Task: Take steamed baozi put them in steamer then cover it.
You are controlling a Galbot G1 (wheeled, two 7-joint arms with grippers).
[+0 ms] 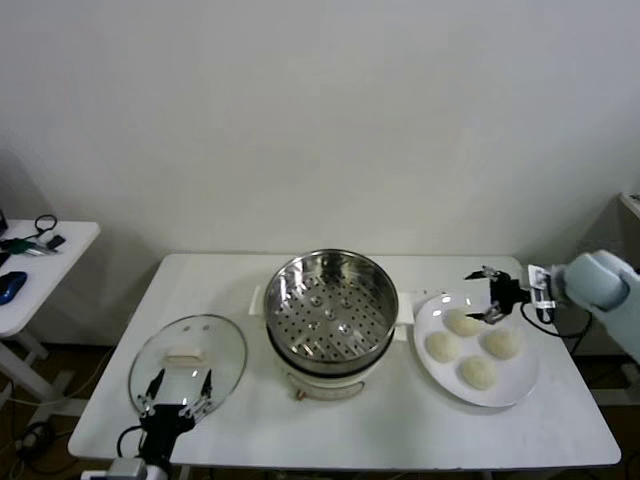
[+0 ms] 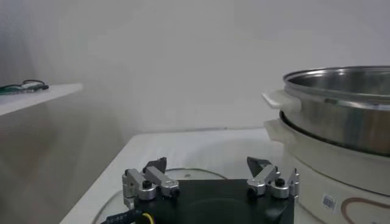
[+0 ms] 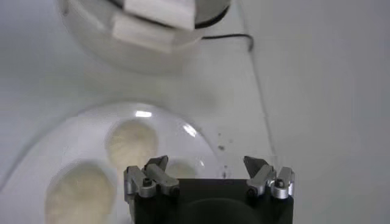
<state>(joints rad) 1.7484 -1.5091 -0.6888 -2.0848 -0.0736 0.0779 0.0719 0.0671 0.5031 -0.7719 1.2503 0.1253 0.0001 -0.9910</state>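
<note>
- The steamed baozi (image 1: 463, 323) are four small, smooth, cream-white buns, lying together on a flat white plate (image 1: 522, 389) at the right of the white table (image 1: 400, 420).
- The steamer (image 1: 331, 308) is a shiny steel basket with a perforated bottom, standing uncovered on its cream pot base at the table's middle.
- The cover (image 1: 188, 362), clear glass with a metal rim and a pale handle, lies flat at the near left.
- The right gripper (image 1: 489, 295) reaches in from the right, its jaws spread wide and empty, over the plate's far edge just beside the farthest bun.
- The left gripper (image 1: 178, 392) is held well up over the cover's near edge, jaws likewise apart, holding nothing.
</note>
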